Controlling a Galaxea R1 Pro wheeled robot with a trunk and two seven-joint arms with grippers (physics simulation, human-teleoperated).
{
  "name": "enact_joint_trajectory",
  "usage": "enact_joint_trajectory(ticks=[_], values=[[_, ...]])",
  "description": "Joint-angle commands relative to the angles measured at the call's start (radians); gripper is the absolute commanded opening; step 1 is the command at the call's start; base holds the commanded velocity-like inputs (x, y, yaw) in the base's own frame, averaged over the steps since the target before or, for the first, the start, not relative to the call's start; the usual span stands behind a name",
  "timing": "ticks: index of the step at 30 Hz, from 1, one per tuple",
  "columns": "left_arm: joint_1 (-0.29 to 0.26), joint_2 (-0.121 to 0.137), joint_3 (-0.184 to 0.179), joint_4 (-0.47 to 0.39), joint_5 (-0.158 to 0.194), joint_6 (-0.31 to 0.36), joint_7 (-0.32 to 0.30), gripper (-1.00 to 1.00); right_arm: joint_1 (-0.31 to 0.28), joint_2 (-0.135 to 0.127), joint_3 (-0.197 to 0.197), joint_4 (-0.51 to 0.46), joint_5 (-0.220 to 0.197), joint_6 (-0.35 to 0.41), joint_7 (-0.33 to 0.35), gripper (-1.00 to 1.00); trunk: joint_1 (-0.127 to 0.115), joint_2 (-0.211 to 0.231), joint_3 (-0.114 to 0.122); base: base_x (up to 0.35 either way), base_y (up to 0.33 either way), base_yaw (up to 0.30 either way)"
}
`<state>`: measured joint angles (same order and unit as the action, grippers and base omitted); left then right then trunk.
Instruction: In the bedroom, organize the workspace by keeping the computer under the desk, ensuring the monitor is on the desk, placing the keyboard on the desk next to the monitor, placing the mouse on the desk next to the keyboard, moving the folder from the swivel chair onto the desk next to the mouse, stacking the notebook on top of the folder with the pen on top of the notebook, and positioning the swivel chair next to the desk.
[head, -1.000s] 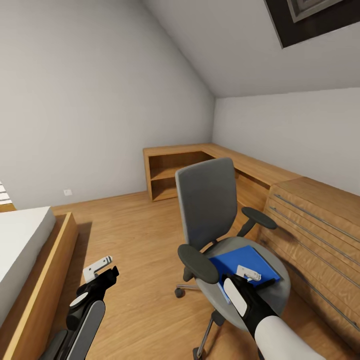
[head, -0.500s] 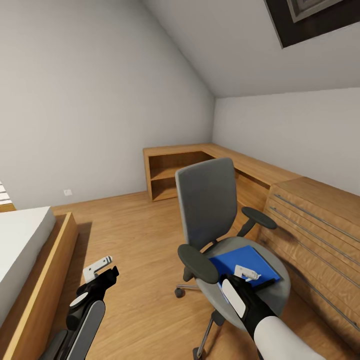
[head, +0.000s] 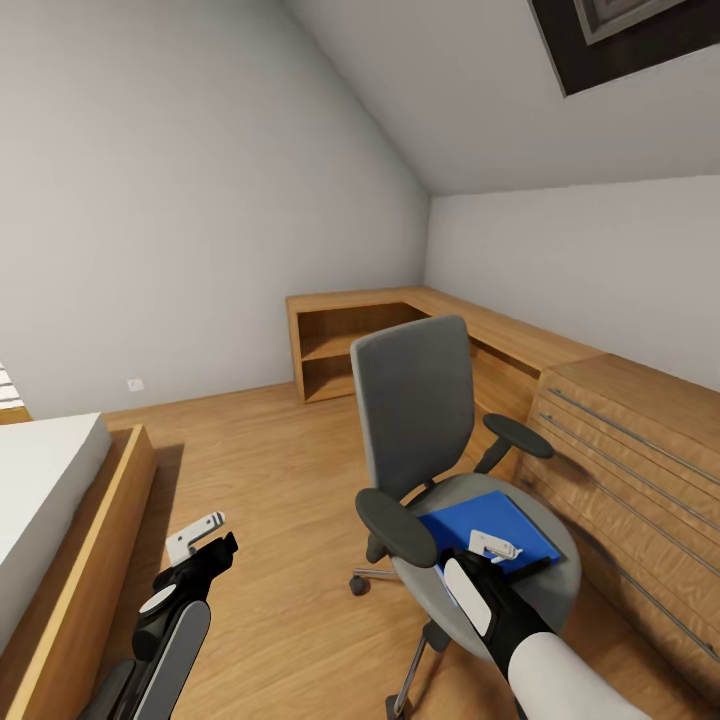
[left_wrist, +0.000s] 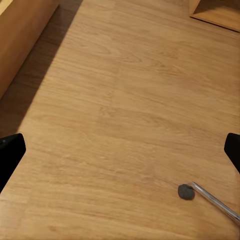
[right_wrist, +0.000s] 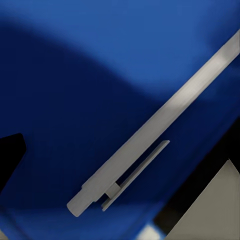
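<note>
One pen (right_wrist: 150, 135) lies on the folder (head: 490, 525) (near its front edge), under the right gripper (head: 492, 546), jaws spread wide.

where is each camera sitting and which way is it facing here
Head view: from the robot's head, looking forward and down across the bedroom at the swivel chair with the folder on its seat; both arms show, left gripper and right gripper.
Left wrist view: near the left gripper, facing down at the wooden floor; dark fingertips at the edges.
Right wrist view: near the right gripper, close above the folder and pen.
Shared: head and right wrist views both show the folder.
</note>
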<state>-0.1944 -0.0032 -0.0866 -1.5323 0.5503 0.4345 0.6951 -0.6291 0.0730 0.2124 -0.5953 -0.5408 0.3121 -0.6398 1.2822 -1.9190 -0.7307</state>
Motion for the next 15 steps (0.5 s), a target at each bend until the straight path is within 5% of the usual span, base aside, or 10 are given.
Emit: enact_joint_trajectory(ticks=[1,15], values=[[-0.001,0.0,-0.001,-0.001,0.007,0.003,0.007,1.0,-0.001,-0.001,0.005,-0.001,-0.007,0.005,-0.008,1.0,0.0,-0.001,-0.001,0.0,0.0,0.0],[0.0,0.001,-0.001,-0.001,0.005,0.003,0.007,1.0,0.0,-0.001,0.005,-0.001,-0.007,0.005,-0.008,1.0,0.0,-0.001,-0.001,0.0,0.0,0.0]])
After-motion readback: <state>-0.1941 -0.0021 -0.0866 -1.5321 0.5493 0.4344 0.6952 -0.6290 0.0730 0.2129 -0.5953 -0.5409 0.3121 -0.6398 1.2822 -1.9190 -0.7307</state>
